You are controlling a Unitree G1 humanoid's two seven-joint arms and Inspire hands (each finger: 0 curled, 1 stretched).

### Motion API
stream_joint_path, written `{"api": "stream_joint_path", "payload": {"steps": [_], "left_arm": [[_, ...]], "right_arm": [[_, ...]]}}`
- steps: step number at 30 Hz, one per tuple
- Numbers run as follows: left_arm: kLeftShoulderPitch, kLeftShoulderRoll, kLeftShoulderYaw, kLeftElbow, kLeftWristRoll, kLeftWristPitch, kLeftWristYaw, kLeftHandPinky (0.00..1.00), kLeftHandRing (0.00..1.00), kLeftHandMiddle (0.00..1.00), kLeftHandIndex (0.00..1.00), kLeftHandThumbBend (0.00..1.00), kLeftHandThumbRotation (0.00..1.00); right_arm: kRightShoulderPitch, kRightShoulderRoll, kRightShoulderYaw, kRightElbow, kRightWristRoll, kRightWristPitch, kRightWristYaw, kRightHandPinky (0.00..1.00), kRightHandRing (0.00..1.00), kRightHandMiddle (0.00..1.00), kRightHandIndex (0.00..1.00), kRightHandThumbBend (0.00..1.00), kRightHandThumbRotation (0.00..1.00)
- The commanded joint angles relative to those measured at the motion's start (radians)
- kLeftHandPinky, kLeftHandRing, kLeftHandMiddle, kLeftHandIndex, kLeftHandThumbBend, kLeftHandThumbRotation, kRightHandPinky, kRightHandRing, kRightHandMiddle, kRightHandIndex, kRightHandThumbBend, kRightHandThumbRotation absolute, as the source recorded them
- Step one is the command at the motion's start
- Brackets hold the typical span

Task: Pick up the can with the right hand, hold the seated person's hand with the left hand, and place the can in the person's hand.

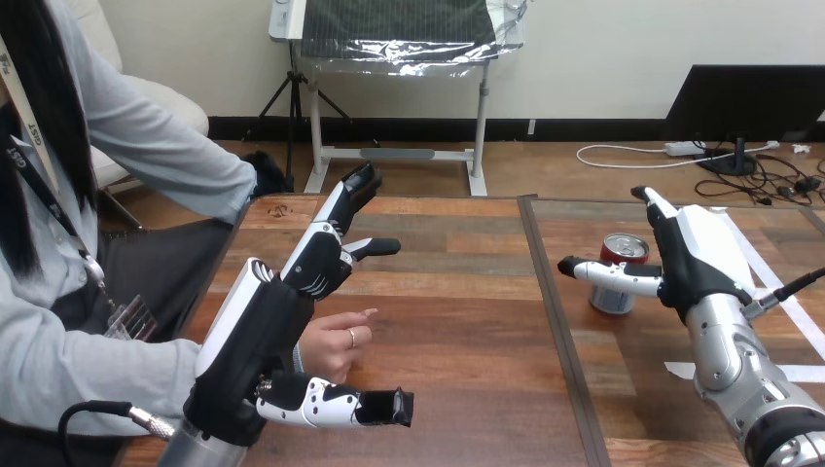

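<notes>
- Plainly, we have not gripped anything yet: our right hand (696, 263) is released, fingers straight and raised, and its thumb (608, 274) reaches across the front of the can (613, 295).
- We cannot tell whether that thumb touches the can. We judge the hand is spread this way to take the can from the side.
- The can stands upright on the worktop (457, 321), on its right half and just left of our right palm. Its long axis is vertical and its silver top faces up.
- Our left hand (258, 321) is also released, fingers stretched forward and thumb low.
- The person's hand (336, 345) rests on the worktop between that thumb and those fingers, partly hidden by our palm. Nothing curls round it, so it looks ready to be held but is not yet.
</notes>
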Motion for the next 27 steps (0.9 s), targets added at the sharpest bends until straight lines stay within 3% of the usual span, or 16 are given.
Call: {"api": "stream_joint_path", "payload": {"steps": [1,27], "left_arm": [[-0.034,0.008,0.011,-0.016,0.008,-0.023,0.007,0.8,1.0,1.0,1.0,1.0,0.46],[-0.02,0.002,0.011,-0.038,0.022,-0.023,0.027,0.8,0.99,1.0,0.98,1.0,0.47]], "right_arm": [[-0.08,-0.012,-0.006,-0.003,0.013,0.002,0.009,1.0,1.0,0.96,0.96,1.0,0.56],[-0.09,-0.019,0.001,0.011,0.014,0.039,0.052,0.93,0.91,0.9,0.91,0.98,0.42]]}}
